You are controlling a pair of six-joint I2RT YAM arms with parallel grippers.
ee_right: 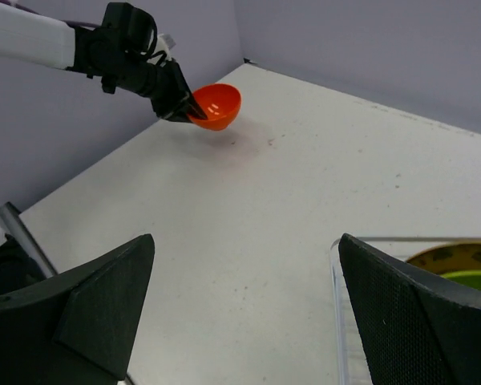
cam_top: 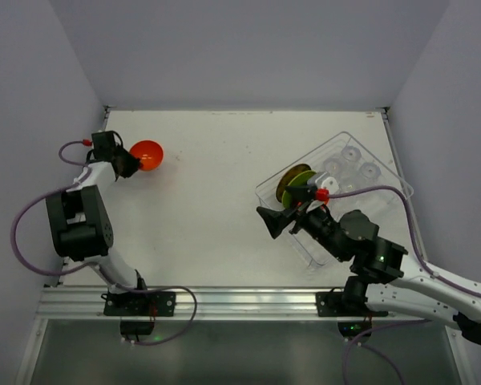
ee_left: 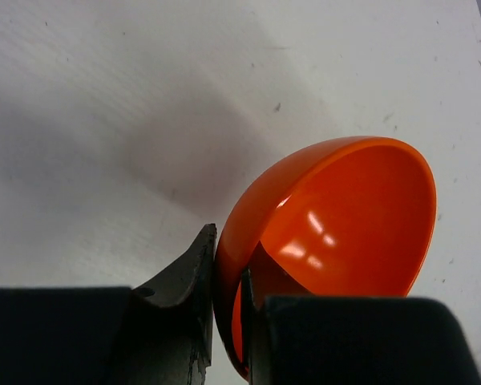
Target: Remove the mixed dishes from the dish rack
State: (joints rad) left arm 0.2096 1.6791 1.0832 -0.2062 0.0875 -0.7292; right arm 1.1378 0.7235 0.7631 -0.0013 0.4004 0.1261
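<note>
Gripping the small orange-red bowl (cam_top: pixel 147 154) (ee_left: pixel 345 216) (ee_right: pixel 216 104) by its rim, my left jaws hold it tilted over the far left part of the white bench (cam_top: pixel 216 152), well apart from the large clear plastic dish rack (cam_top: pixel 268 190) on the right. My right jaws stand wide and hold nothing, just beside the rack's left end. A brown-yellow patterned round plate (cam_top: pixel 287 183) and a lime green round plate (cam_top: pixel 298 183) stand upright in the rack, with small clear plastic cups (cam_top: pixel 353 164) beyond them.

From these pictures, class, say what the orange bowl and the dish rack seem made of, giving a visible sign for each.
Orange bowl: probably glossy plastic; smooth, evenly coloured, with sharp highlights inside. Dish rack: apparently clear rigid plastic; the white table shows through its walls.
</note>
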